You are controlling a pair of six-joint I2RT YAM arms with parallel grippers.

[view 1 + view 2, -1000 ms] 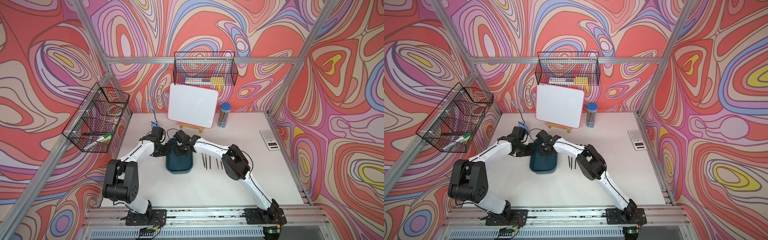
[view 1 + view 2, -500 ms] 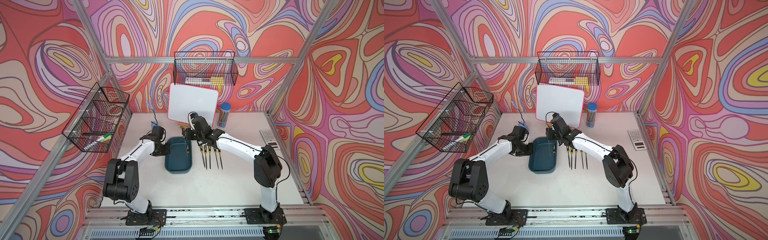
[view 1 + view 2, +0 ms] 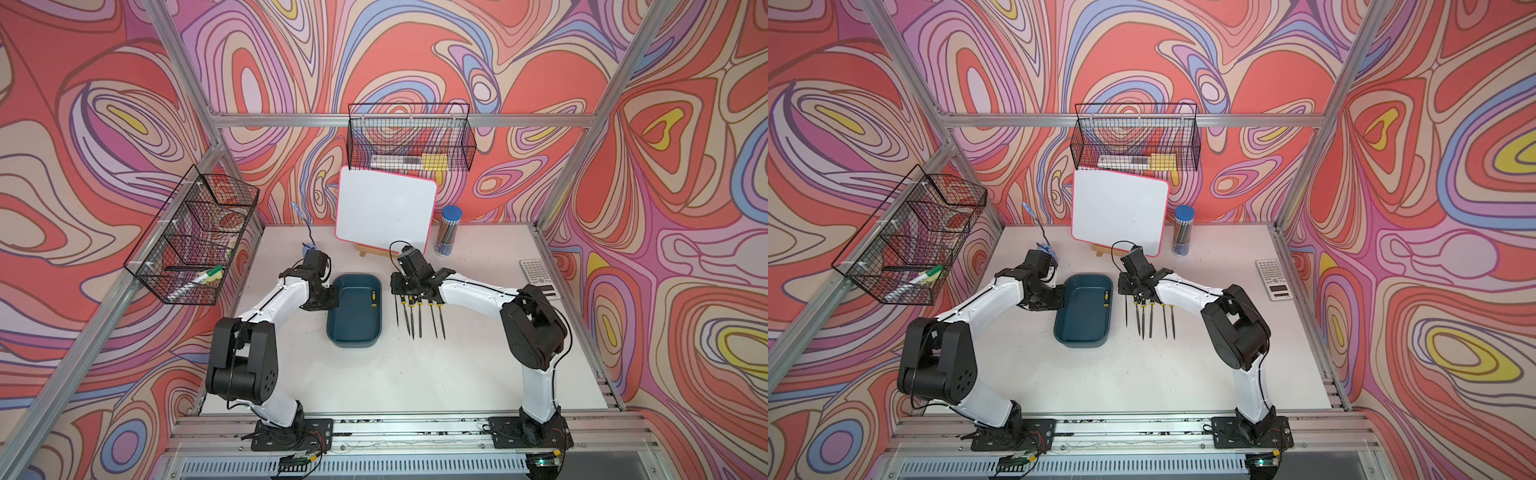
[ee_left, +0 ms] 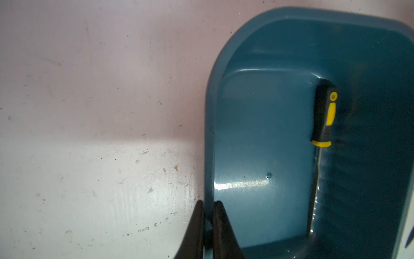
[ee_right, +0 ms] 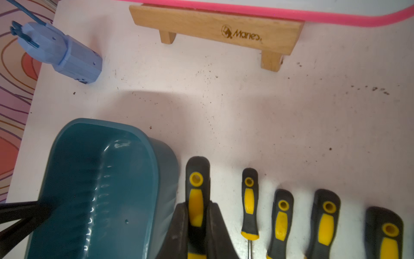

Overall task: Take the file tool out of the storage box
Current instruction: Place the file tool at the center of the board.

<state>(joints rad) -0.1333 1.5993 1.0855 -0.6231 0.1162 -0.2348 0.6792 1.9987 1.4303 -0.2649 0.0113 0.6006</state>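
The storage box [image 3: 353, 322] [image 3: 1079, 322] is a dark teal tub in the middle of the table. One file tool [image 3: 374, 298] [image 4: 324, 116] with a black and yellow handle lies inside along its right wall. My left gripper [image 3: 332, 301] [image 4: 208, 208] is shut on the box's left wall. My right gripper [image 3: 400, 291] [image 5: 197, 215] is shut on the handle of another file tool [image 5: 196, 192] [image 3: 1126, 313], just right of the box [image 5: 89, 179]. I cannot tell whether that file touches the table.
Several more files [image 3: 419, 316] [image 5: 282, 219] lie in a row right of the held one. Behind stand a whiteboard [image 3: 384, 212] on a wooden stand, a pencil tub [image 3: 449, 230] and a blue device [image 5: 67, 53]. A calculator [image 3: 536, 274] lies far right. Wire baskets [image 3: 409, 137] hang on the walls.
My right gripper has carried a file tool from over the box to its right side, by the row of files. The left gripper has kept its hold on the box wall.
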